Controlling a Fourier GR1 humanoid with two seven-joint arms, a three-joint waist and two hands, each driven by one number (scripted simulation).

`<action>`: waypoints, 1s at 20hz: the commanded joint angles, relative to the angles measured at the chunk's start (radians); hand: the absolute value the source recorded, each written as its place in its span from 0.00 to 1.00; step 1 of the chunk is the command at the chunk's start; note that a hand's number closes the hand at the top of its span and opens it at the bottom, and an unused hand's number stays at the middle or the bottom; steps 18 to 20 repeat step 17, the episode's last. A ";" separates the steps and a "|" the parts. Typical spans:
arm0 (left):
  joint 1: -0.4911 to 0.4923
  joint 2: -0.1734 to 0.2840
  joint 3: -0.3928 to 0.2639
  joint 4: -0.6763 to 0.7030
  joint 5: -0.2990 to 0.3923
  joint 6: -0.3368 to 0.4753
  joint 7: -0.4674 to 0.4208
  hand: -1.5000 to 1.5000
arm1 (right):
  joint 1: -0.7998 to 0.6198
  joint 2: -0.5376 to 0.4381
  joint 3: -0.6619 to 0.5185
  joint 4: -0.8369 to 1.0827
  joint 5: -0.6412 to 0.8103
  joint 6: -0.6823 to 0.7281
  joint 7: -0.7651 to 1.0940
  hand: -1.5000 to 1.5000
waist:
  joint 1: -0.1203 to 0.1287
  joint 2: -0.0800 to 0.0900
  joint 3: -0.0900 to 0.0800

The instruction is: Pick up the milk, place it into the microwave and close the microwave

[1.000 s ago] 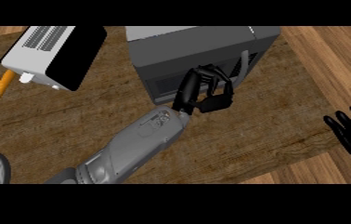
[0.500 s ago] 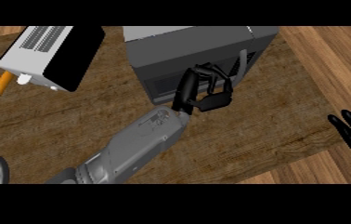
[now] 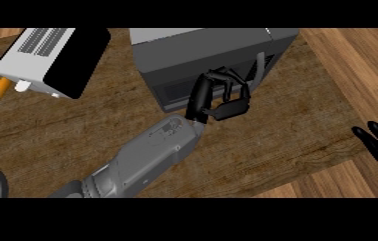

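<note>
The grey microwave (image 3: 199,50) stands at the back middle of the counter with its door shut and a pale handle (image 3: 260,67) on the right of the front. My left hand (image 3: 201,97) is at the door's lower front, fingers relaxed and bent, holding nothing. The milk is not visible anywhere. At the right edge only the fingers of my right hand (image 3: 366,139) show, straight and resting.
A white appliance with a black side (image 3: 55,57) sits at the back left, with a yellow object (image 3: 4,86) at its left edge. A dark rounded thing (image 3: 2,182) pokes in at the lower left. Lighter wood (image 3: 347,60) borders the counter on the right.
My left hand has stayed at the microwave door with only a slight shift. The right hand's fingers have slid a little further toward the right edge.
</note>
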 commanded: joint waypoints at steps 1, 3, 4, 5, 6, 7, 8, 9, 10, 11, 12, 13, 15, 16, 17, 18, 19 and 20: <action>-0.040 0.001 0.063 0.105 0.032 0.017 -0.021 1.00 | 0.003 -0.013 0.006 -0.016 -0.020 0.015 0.009 0.00 | -0.013 0.013 -0.002; -0.062 0.001 0.072 0.110 0.039 0.023 -0.024 1.00 | 0.006 -0.019 0.011 -0.014 -0.028 0.021 0.016 0.00 | -0.011 0.016 -0.001; -0.054 0.001 0.063 0.107 0.043 0.017 -0.033 1.00 | -0.005 -0.016 0.016 -0.030 -0.030 0.020 0.014 0.00 | -0.014 0.018 -0.002; -0.058 0.001 0.065 0.106 0.050 0.017 -0.035 1.00 | 0.004 -0.027 0.007 -0.017 -0.034 0.031 0.016 0.00 | -0.021 0.019 0.000; -0.053 0.001 0.059 0.116 0.044 0.028 -0.051 1.00 | -0.002 -0.034 0.009 -0.029 -0.033 0.032 0.020 0.00 | -0.016 0.017 -0.001; -0.061 0.001 0.063 0.114 0.054 0.014 -0.046 1.00 | 0.000 -0.023 0.011 -0.029 -0.037 0.015 0.022 0.00 | -0.014 0.019 -0.002; -0.057 0.001 0.066 0.119 0.061 0.035 -0.048 1.00 | 0.005 -0.033 0.007 -0.041 -0.042 0.027 0.022 0.00 | -0.027 0.015 -0.001; -0.062 0.001 0.063 0.120 0.064 0.026 -0.050 1.00 | -0.007 -0.036 -0.001 -0.030 -0.045 0.023 0.021 0.00 | -0.015 0.019 0.000; -0.064 0.001 0.060 0.117 0.062 0.039 -0.067 1.00 | -0.002 -0.035 0.006 -0.038 -0.051 0.020 0.026 0.00 | -0.020 0.017 -0.001; -0.063 0.001 0.058 0.123 0.070 0.034 -0.062 1.00 | 0.008 -0.032 0.015 -0.029 -0.051 0.025 0.028 0.00 | -0.018 0.019 0.000; -0.042 0.001 0.048 0.124 0.072 0.028 -0.075 1.00 | 0.003 -0.044 0.007 -0.041 -0.057 0.027 0.032 0.00 | -0.025 0.024 -0.002; -0.057 0.001 0.052 0.118 0.077 0.034 -0.077 1.00 | -0.007 -0.040 0.010 -0.045 -0.056 0.020 0.032 0.00 | -0.023 0.023 -0.002; -0.062 0.001 0.055 0.124 0.085 0.038 -0.081 1.00 | 0.005 -0.048 0.009 -0.038 -0.056 0.029 0.038 0.00 | -0.026 0.023 0.000; -0.051 0.001 0.049 0.129 0.085 0.034 -0.091 1.00 | -0.001 -0.044 0.006 -0.045 -0.069 0.029 0.030 0.00 | -0.027 0.026 0.000; -0.058 0.001 0.057 0.130 0.092 0.037 -0.092 1.00 | 0.010 -0.052 0.002 -0.049 -0.071 0.031 0.036 0.00 | -0.032 0.019 -0.001; -0.058 0.001 0.057 0.130 0.092 0.037 -0.092 1.00 | 0.010 -0.052 0.002 -0.049 -0.071 0.031 0.036 0.00 | -0.032 0.019 -0.001; -0.058 0.001 0.057 0.130 0.092 0.037 -0.092 1.00 | 0.010 -0.052 0.002 -0.049 -0.071 0.031 0.036 0.00 | -0.032 0.019 -0.001; -0.058 0.001 0.057 0.130 0.092 0.037 -0.092 1.00 | 0.010 -0.052 0.002 -0.049 -0.071 0.031 0.036 0.00 | -0.032 0.019 -0.001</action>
